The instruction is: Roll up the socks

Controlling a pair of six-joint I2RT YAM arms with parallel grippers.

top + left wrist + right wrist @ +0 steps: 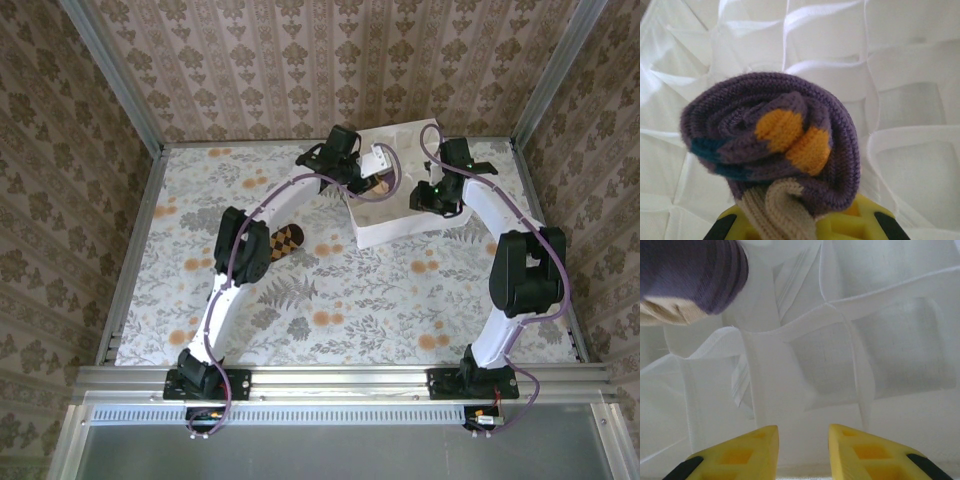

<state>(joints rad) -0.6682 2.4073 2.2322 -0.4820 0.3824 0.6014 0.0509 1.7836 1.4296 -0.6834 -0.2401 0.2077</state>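
Step in hand, by our judgement: setting the rolled purple sock [775, 135] into the white cloth organiser [900, 135], which stands toward twelve o'clock on the tabletop [400, 300].

The left claw [797, 222] is clamped on the roll's cream cuff end and holds it above the cells. The right claw [802, 450] hangs over the same organiser with its jaws apart and nothing between them; the roll appears at ten o'clock in its view.

To do this well, we advise centring the roll over one cell, lowering it until the walls hold it, and only then letting go, so the coil does not spring loose. The right claw could steady a soft divider.

Count:
- Socks: two. The brown checked sock [285, 241] lies on the tabletop at eight o'clock from the organiser, partly under the left arm
- Organiser: one
- Claws: two
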